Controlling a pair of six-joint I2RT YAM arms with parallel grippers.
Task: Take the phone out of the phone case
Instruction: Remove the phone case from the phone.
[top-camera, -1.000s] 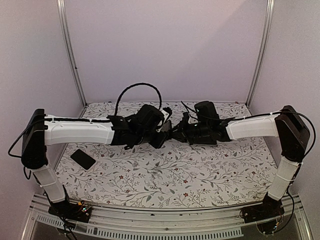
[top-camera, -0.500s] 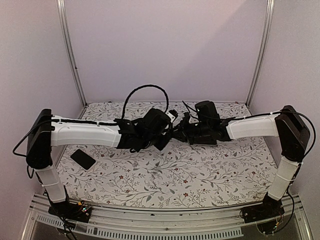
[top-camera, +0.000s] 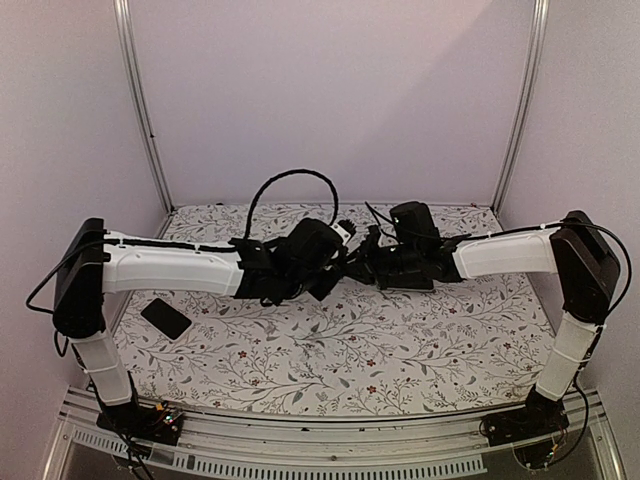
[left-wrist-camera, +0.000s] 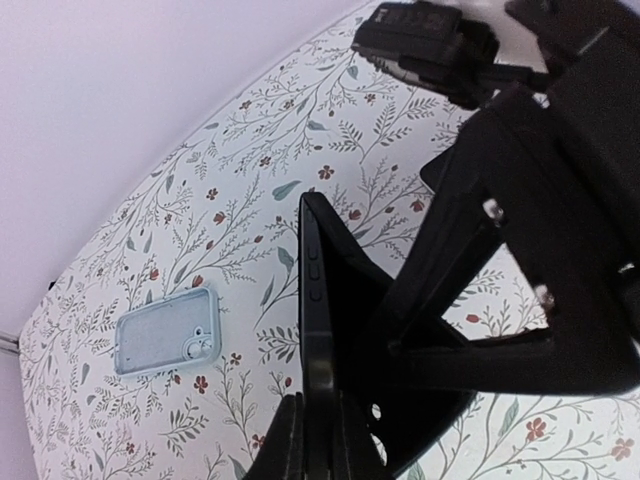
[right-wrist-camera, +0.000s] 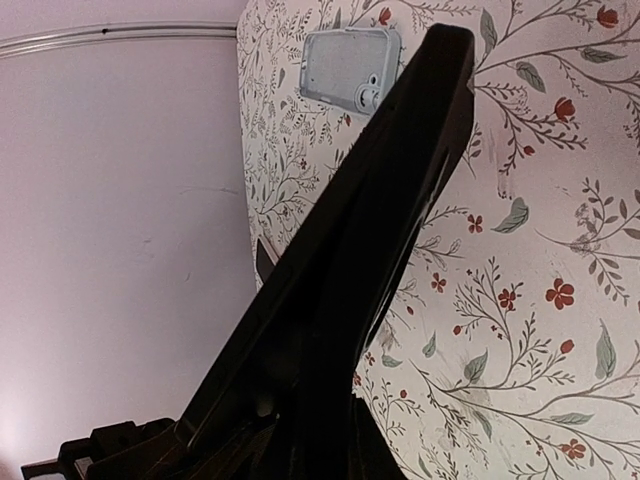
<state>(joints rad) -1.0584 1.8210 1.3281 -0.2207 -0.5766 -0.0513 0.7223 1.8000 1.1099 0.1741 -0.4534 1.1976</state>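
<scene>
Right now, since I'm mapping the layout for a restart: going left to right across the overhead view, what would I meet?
dark flat slab → left gripper → right gripper. The black phone that both grip is hidden between them in that view, so it is left out.

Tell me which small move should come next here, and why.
Both the left gripper and the right gripper are shut on the black cased phone, held above the table. So probably ease the left one slightly away, to start separating its two parts.
</scene>
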